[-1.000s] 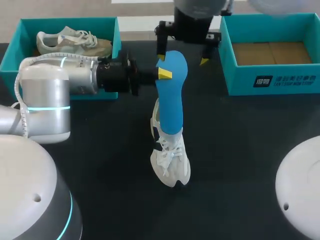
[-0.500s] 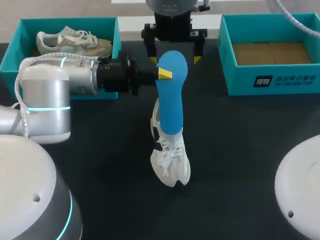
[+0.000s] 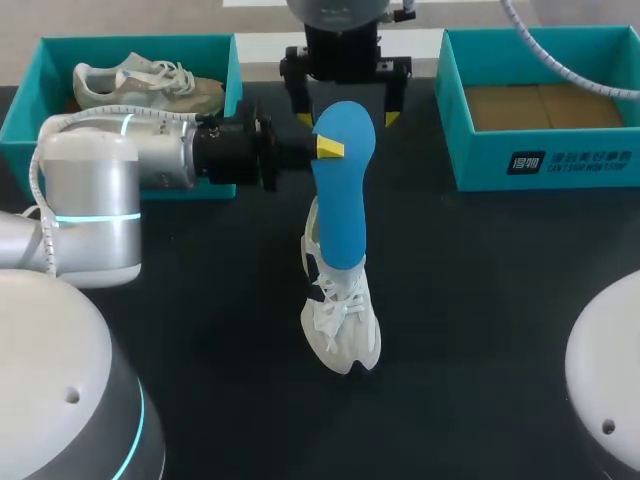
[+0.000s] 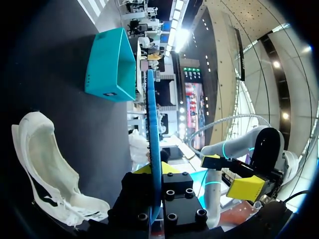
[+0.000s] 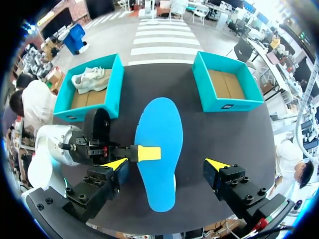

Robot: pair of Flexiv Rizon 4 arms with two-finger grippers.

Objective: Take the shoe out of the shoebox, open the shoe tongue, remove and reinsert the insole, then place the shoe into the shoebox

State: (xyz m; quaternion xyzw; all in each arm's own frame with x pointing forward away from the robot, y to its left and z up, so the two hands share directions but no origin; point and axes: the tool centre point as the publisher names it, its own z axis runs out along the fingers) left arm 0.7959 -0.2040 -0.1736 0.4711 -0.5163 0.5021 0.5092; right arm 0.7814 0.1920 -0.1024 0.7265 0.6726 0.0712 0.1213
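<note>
A blue insole is held flat above a white shoe that lies on the black table. My left gripper is shut on the insole's edge near its far end; the left wrist view shows the insole edge-on between its fingers, with the white shoe beside it. My right gripper hangs open behind the insole's far end, one yellow tip on each side, not touching. From the right wrist view, the insole lies between the open right gripper fingers.
A teal shoebox at the back left holds a second, grey-white shoe. Another teal shoebox at the back right shows only its cardboard floor. My left arm's forearm stretches across in front of the left box.
My right gripper has shifted left and now straddles the insole's far end. The left gripper, insole and shoe have stayed put.
</note>
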